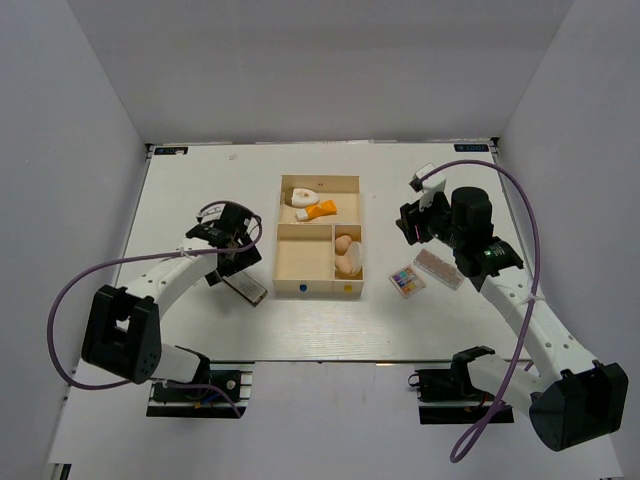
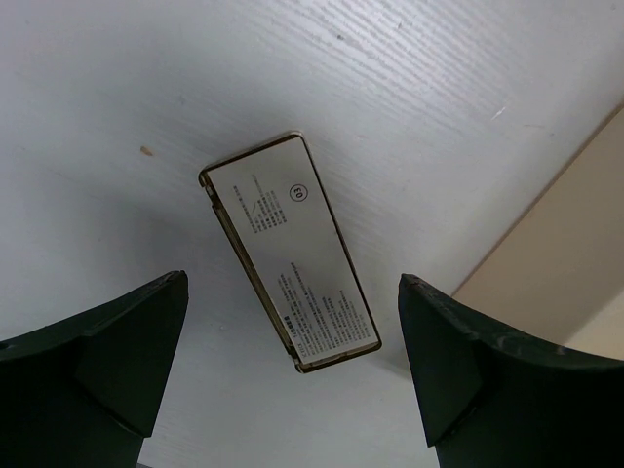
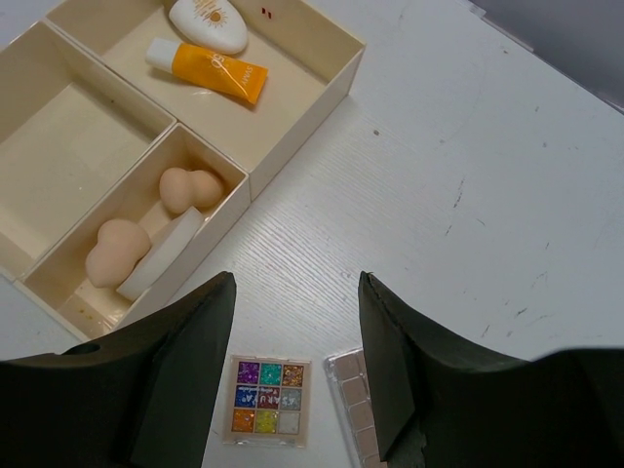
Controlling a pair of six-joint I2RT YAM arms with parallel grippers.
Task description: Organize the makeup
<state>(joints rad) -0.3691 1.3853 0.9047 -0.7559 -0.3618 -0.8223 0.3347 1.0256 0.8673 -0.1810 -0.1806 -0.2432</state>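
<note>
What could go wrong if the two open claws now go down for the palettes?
1. The labelled palette lies flat on the table; the open left claw may only push it, perhaps against the wooden box nearby.
2. The multicoloured palette lies close beside a pale palette; the open right claw might catch or shift both.
</note>
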